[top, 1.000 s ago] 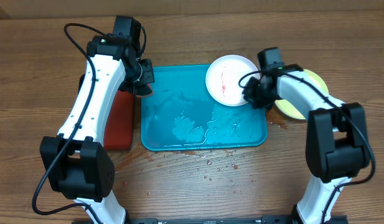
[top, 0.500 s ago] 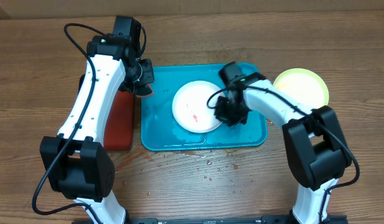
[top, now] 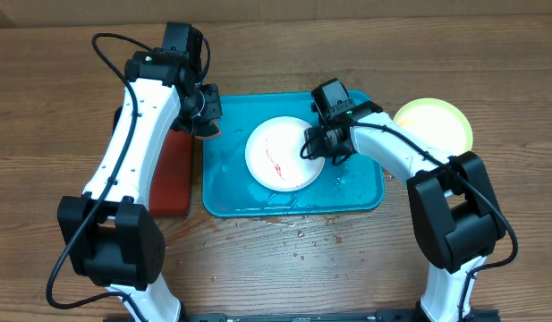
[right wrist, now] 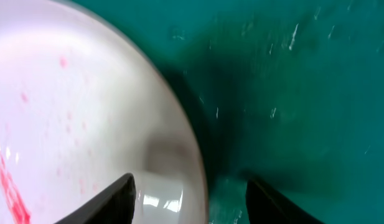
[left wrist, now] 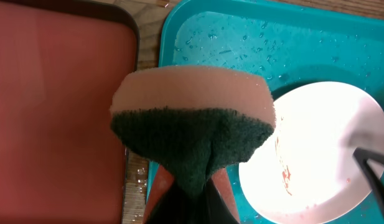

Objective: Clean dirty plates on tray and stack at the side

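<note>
The white plate (top: 280, 154) with red smears lies flat in the middle of the blue tray (top: 356, 192). My right gripper (top: 318, 148) is at the plate's right rim, jaws open and straddling it; in the right wrist view one finger is over the plate (right wrist: 67, 93), the other over the tray (right wrist: 304, 74). My left gripper (top: 204, 121) is shut on a sponge (left wrist: 192, 118), pink with a dark green scouring side, above the tray's left rim. The yellow-green plate (top: 434, 123) lies on the table right of the tray. The pale blue plate is out of view.
A red tray (top: 173, 174) with a black rim lies left of the blue tray, also in the left wrist view (left wrist: 55, 93). Water drops wet the blue tray's floor (left wrist: 241, 43) and the wood in front of it (top: 316, 234).
My right gripper carried the white plate from the tray's back right corner to the tray's middle, where it now lies flat. The left arm has not moved.
</note>
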`<action>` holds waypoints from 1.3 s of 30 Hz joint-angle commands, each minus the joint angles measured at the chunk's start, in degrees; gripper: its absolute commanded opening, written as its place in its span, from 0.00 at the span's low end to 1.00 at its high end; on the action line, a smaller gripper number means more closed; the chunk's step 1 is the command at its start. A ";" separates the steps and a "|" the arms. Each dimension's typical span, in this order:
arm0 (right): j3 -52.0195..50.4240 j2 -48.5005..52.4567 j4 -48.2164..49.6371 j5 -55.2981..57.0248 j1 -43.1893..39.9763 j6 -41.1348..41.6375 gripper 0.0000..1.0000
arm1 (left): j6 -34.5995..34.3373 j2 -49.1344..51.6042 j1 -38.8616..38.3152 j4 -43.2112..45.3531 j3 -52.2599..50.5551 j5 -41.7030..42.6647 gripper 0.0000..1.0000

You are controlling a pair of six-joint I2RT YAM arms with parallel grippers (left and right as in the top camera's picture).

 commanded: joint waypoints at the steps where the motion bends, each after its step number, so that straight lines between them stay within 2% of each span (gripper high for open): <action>1: 0.31 0.37 3.17 3.67 -0.37 -5.05 0.56 | 0.26 1.40 -0.17 0.15 -0.02 -0.35 0.04; 8: 0.17 0.92 5.18 -0.37 -0.37 -4.96 0.30 | 0.26 4.13 -0.17 0.22 -0.09 -0.35 0.04; 17: 0.09 4.52 3.85 -1.99 -0.37 0.04 0.22 | 0.55 7.17 -0.17 2.84 -0.09 -0.26 0.04; 23: 0.09 4.52 1.51 -5.88 -0.37 5.44 0.04 | 5.29 7.15 -0.24 3.67 -0.07 5.01 0.04; 29: 0.09 4.52 -4.68 -10.25 -0.11 18.97 0.04 | 6.34 7.15 -1.86 4.31 -0.07 5.90 0.04; 39: 0.07 4.55 -6.01 -9.99 1.25 20.83 0.04 | 8.96 8.74 -7.26 8.37 -0.09 5.64 0.05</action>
